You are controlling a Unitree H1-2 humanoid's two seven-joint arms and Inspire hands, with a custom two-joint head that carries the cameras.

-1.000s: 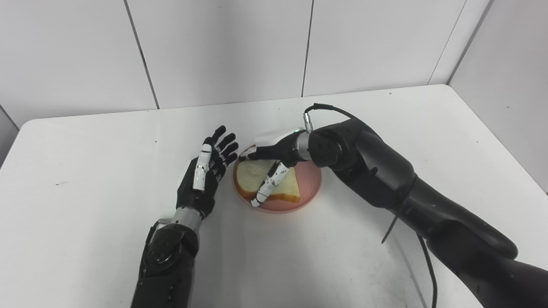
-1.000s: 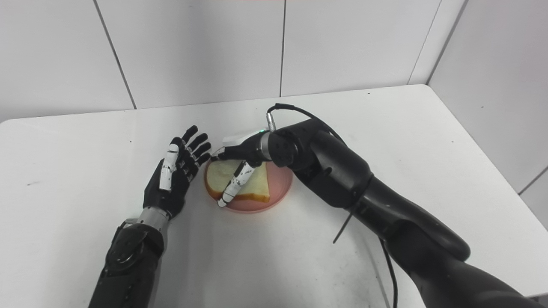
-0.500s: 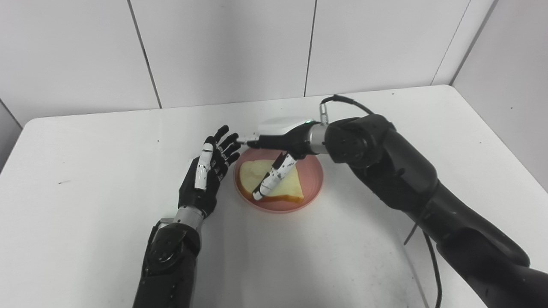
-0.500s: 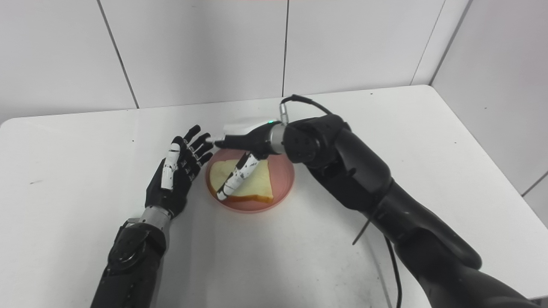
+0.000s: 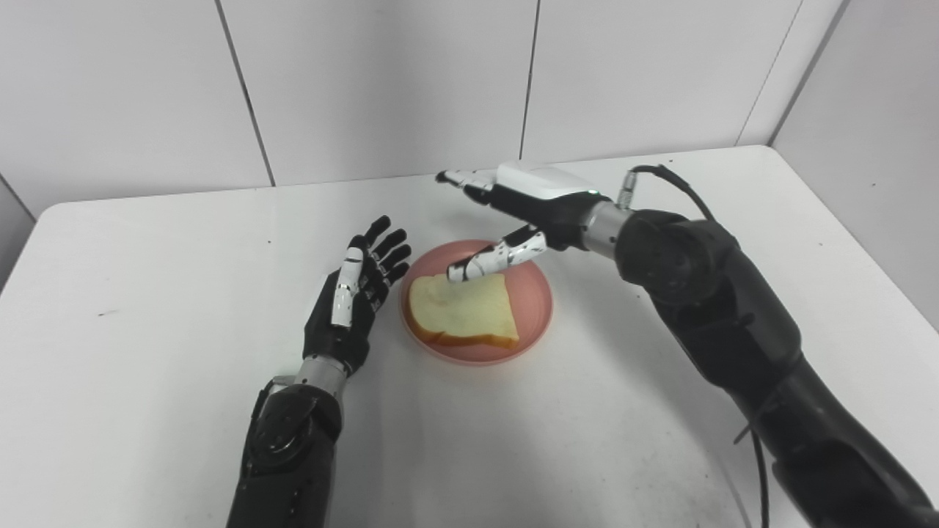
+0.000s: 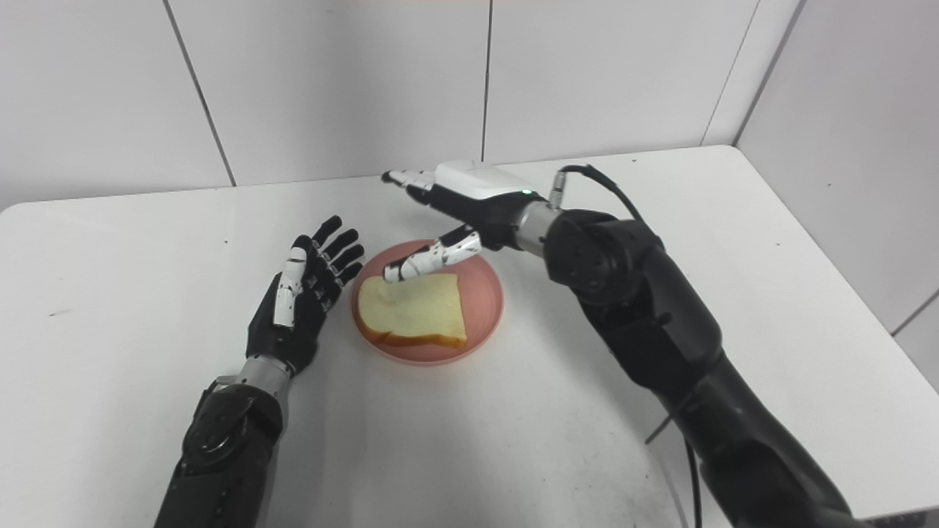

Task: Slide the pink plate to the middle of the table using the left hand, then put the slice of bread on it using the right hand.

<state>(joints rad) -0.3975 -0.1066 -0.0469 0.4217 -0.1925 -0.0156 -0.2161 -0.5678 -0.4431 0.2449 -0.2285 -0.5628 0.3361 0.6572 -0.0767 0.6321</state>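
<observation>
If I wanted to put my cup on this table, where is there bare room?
Bare table lies right of the right arm, toward the far corner, and far left beyond the left hand. The near middle edge is free too. It is crowded around the pink plate with bread, with the right hand above it.

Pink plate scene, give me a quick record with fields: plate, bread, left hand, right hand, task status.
plate: pink plate near the middle of the white table
bread: slice of bread lying flat on the plate
left hand: left hand open, just left of the plate
right hand: right hand open, above the plate's far edge, holding nothing
task status: bread placed; looks done
</observation>
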